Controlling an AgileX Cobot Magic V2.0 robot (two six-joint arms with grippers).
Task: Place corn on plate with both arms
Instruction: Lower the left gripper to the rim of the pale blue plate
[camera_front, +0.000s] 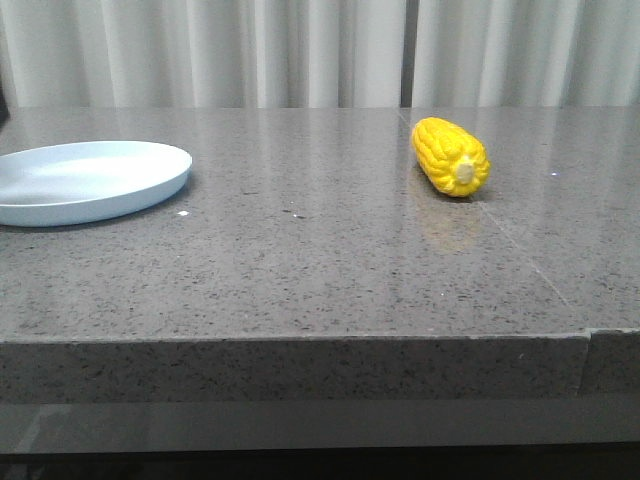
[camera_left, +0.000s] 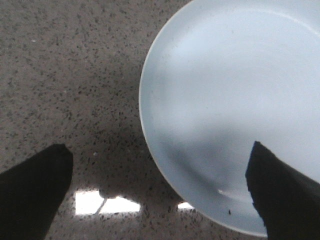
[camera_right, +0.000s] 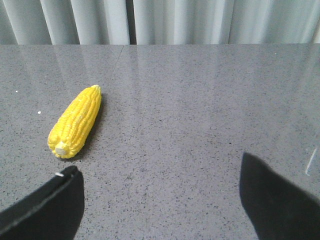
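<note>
The yellow corn lies on the grey stone table at the right, its pale cut end toward me. The pale blue plate sits at the far left, with nothing on it. Only a dark bit of my left gripper shows in the front view, at the left edge. In the left wrist view my left gripper is open and holds nothing, hovering over the plate's rim, one finger over the plate. In the right wrist view my right gripper is open and holds nothing; the corn lies just beyond one fingertip, apart from it.
White curtains hang behind the table. The table's front edge runs across the front view, with a seam at its right. Ceiling light reflects off the stone near the left gripper.
</note>
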